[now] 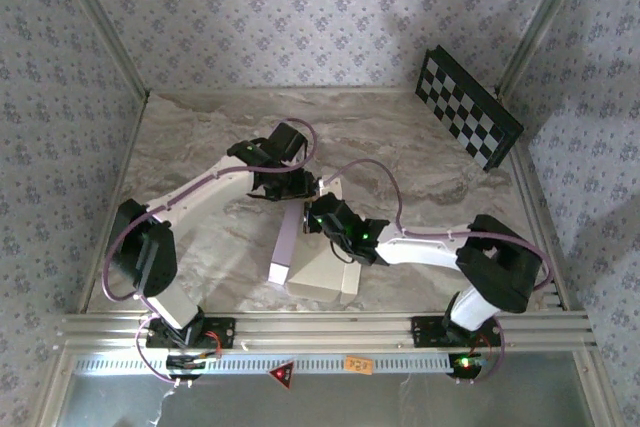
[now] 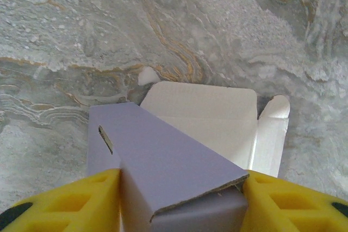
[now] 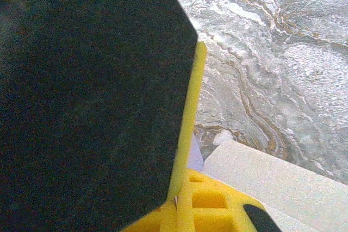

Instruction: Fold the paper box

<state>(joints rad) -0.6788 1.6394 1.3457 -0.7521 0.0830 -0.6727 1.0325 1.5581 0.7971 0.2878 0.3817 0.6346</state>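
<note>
**Wall-folding on the paper box (image 1: 312, 267), about half done**

Lies mid-frame in the top view on the marbled bench (image 1: 200, 147), just above the arm bases. Partly formed: cream inside face up toward the lower middle, one long lilac wall (image 1: 287, 242) tipped up along the left side.

From the left wrist: left end effector (image 2: 182, 191) clamped across that lilac wall, yellow pads (image 2: 65, 202) touching it on both sides. Beyond it, cream floor panel (image 2: 206, 118) and rounded tab flap (image 2: 274, 129) lying flat, centre and right of that frame.

Right end effector (image 1: 328, 217) at the box's upper end in the top view, fingers together. From its own wrist, set against the left gripper's dark, blurred body (image 3: 81, 91) across the left of the frame; not pinching it, merely beside it.

Judged as the wall-raising step, with end flaps not yet locked. Next move calls for creasing the held wall fully upright and steadying it. After that, turning the tab in toward the slot (image 2: 106, 138) near the wall's left edge, gently enough not to crush thin card.
</note>
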